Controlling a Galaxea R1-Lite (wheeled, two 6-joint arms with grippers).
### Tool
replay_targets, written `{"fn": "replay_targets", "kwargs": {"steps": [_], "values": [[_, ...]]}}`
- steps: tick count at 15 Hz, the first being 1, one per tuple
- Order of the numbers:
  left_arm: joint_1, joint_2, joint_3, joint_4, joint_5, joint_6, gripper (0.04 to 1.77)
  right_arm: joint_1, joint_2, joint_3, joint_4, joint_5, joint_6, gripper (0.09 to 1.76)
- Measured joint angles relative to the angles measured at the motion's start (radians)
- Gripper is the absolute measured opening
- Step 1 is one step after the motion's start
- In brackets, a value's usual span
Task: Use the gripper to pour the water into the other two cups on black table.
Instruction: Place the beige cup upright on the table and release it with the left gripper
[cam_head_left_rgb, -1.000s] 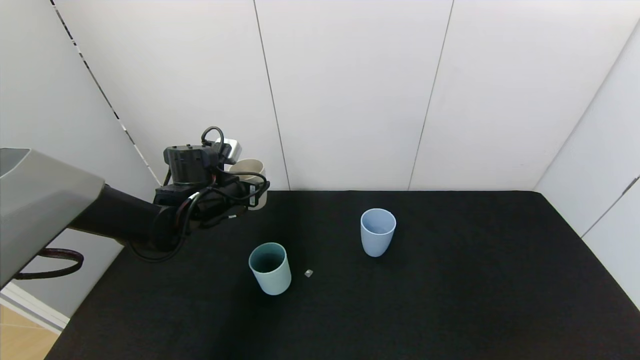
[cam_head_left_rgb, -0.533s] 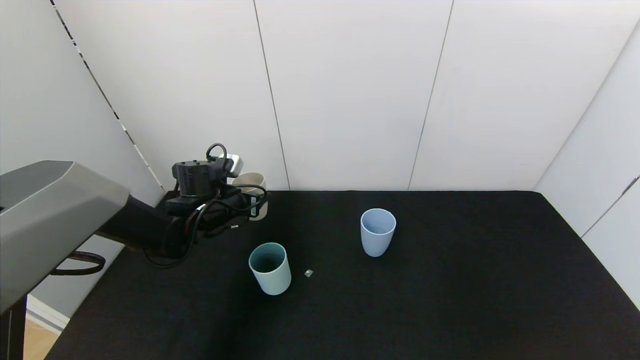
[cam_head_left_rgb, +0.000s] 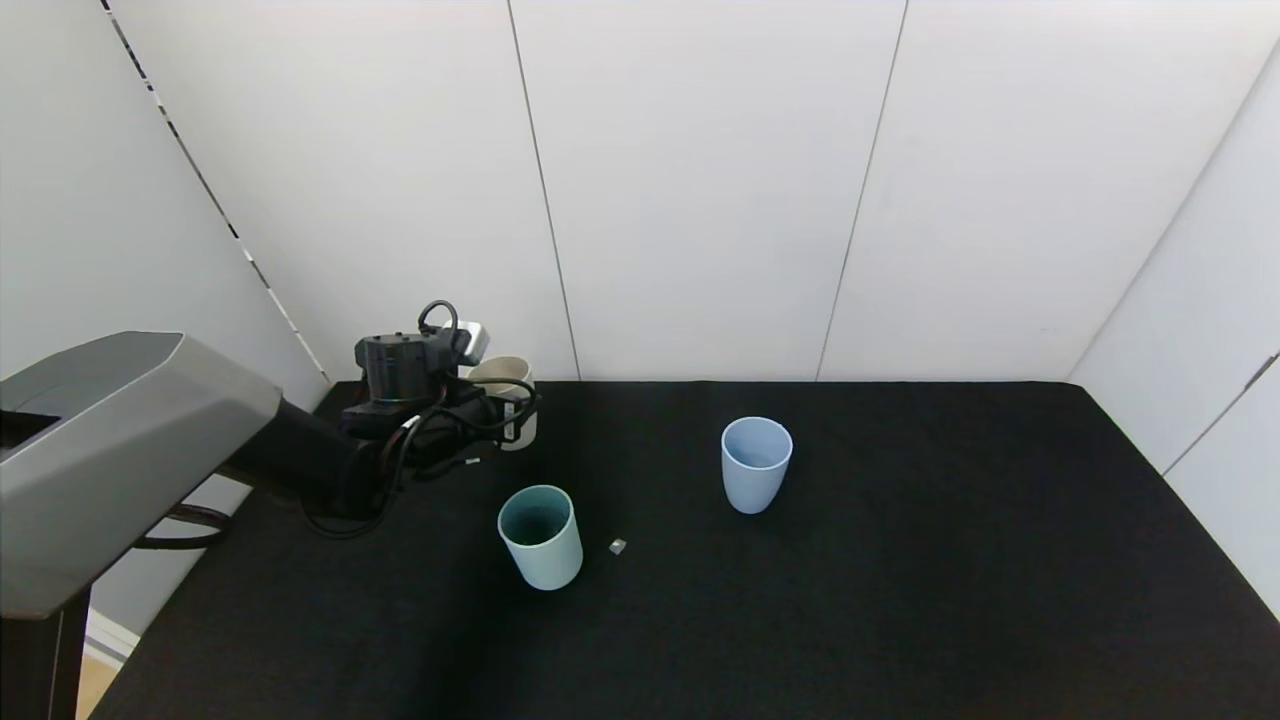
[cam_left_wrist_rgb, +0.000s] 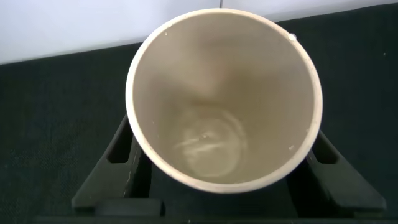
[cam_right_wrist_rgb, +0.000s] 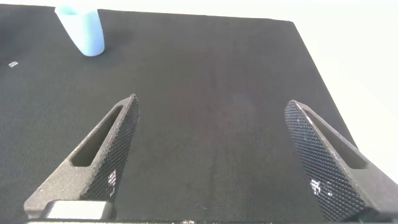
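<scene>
Left gripper (cam_head_left_rgb: 512, 415) is sitting at the far-left corner of the black table (cam_head_left_rgb: 900, 600), fingers (cam_left_wrist_rgb: 115, 171) clamping both sides of the beige cup (cam_head_left_rgb: 505, 390), which is still being lowered upright with a thin film of water at the bottom. Teal-green cup (cam_head_left_rgb: 541, 536) is standing near it toward the robot, light blue cup (cam_head_left_rgb: 755, 463) well apart to the right, a small grey chip (cam_head_left_rgb: 617, 546) just beside the teal one. Right gripper (cam_right_wrist_rgb: 211, 162) is hanging wide open over bare table, holding nothing.

Wide gap between teal cup (cam_head_left_rgb: 540, 536) and blue cup (cam_head_left_rgb: 755, 464); small scrap (cam_head_left_rgb: 617, 546) there.
</scene>
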Motion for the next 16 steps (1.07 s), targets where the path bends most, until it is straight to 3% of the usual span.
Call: {"fn": "replay_targets", "kwargs": {"steps": [4, 16], "values": [[0.002, 0.011, 0.006, 0.001, -0.046, -0.001, 1.2, 0.0, 0.0, 0.0, 0.0, 0.0, 0.0, 1.71], [0.015, 0.072, -0.033, 0.005, -0.045, -0.002, 1.2, 0.0, 0.0, 0.0, 0.0, 0.0, 0.0, 1.71]]}}
